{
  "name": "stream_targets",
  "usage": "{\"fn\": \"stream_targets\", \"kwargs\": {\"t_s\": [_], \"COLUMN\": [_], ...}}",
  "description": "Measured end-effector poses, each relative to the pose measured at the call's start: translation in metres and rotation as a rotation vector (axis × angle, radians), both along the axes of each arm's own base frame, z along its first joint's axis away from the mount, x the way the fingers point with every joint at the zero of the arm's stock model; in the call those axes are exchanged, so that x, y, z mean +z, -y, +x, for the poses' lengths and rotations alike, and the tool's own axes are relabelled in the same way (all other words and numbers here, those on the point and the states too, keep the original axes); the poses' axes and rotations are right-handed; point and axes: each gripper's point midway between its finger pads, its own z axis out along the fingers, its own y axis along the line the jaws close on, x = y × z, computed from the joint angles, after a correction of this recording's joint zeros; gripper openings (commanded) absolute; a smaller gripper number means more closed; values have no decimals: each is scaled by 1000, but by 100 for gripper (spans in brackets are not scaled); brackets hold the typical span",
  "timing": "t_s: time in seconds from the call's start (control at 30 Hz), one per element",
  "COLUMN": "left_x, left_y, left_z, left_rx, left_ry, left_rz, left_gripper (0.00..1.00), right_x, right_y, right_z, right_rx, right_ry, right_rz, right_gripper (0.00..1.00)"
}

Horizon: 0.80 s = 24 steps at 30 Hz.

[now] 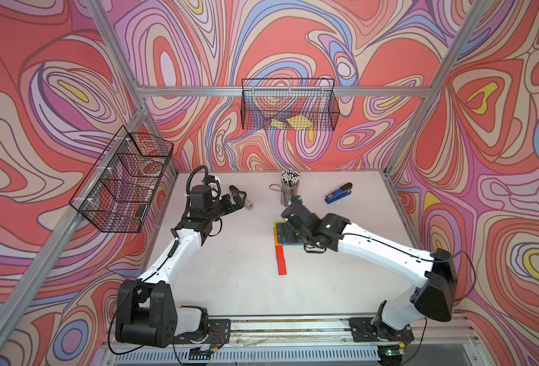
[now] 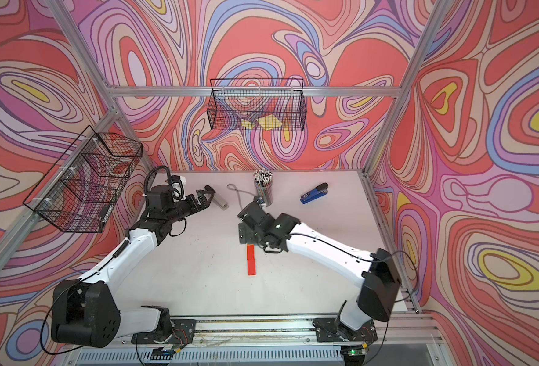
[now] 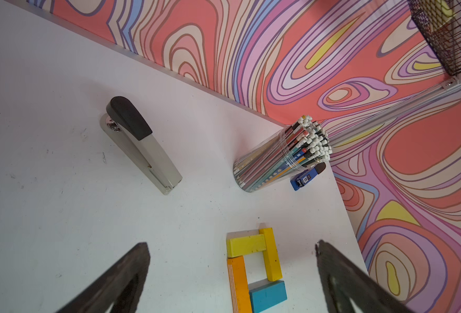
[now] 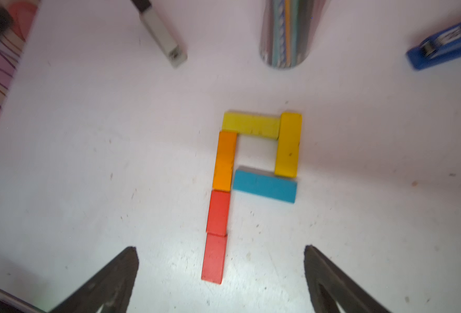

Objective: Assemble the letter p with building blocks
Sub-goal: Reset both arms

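Note:
The letter p lies flat on the white table in the right wrist view. Its stem is an orange bar (image 4: 225, 161) above two red bars (image 4: 218, 212) (image 4: 214, 257). Two yellow bars (image 4: 251, 125) (image 4: 289, 145) and a teal bar (image 4: 264, 187) form the loop. My right gripper (image 4: 220, 249) hovers above the letter, open and holding nothing. In the top right view its wrist hides the loop, and only the red bars (image 1: 281, 260) (image 2: 251, 260) show. My left gripper (image 3: 232, 244) (image 1: 239, 196) hangs open and empty at the back left, away from the blocks.
A grey stapler (image 3: 142, 146) lies just beyond the left gripper. A cup of pencils (image 1: 290, 187) and a blue stapler (image 1: 338, 193) stand behind the letter. Wire baskets hang on the back wall (image 1: 289, 104) and left wall (image 1: 122, 180).

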Motion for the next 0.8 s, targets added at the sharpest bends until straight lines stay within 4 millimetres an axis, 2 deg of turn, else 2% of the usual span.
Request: {"fn": "stream_targets", "kwargs": {"t_s": [0.07, 0.13, 0.33, 0.43, 0.47, 0.63, 0.8], "left_x": [1, 3, 4, 3, 2, 1, -2], "left_y": [0, 0, -2, -3, -3, -5, -7], "left_z": [0, 1, 1, 1, 1, 2, 5], "left_rx": [2, 0, 2, 8, 11, 19, 27], "left_ry": [0, 6, 8, 3, 1, -2, -7], "left_rz": [2, 7, 19, 24, 26, 36, 56], "left_gripper": [99, 99, 99, 99, 99, 99, 99], "right_x": [12, 6, -48, -65, -69, -92, -131], "right_y": [45, 86, 186, 231, 242, 276, 297], "right_z": [26, 43, 66, 71, 72, 76, 86], "right_rx": [-73, -131, -247, -329, -353, -416, -452], "right_ry": [58, 80, 42, 41, 51, 121, 165], "right_rz": [11, -7, -50, -50, -55, -75, -117], "right_gripper": [98, 98, 98, 98, 98, 98, 98]}}
